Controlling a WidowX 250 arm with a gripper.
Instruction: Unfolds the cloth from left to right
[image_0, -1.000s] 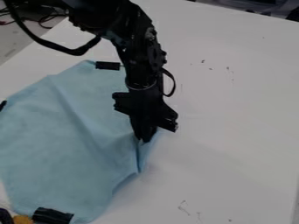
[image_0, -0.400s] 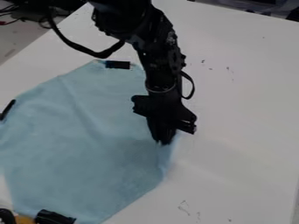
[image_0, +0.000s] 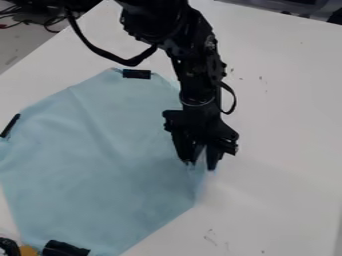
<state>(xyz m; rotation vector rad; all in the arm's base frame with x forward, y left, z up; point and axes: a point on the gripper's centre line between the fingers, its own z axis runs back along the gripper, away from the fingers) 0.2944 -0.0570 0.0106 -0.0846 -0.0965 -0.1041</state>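
Looking at your claw (image_0: 200, 165), it's open, w/ the cloth (image_0: 100, 165)'s edge right by its tips and the rest camera-left of it, so prob lift straight up imo.

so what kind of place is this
Probably a robotics lab or workshop: a black robot arm hangs over a white table with a blue cloth on it, and loose wires lie beyond.

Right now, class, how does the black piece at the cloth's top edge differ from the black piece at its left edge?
The top piece looks wide and blocky; the left piece looks slim. The top piece runs nearly sideways in the view, the left piece steeply slanted. Both are black, by an edge of the cloth.
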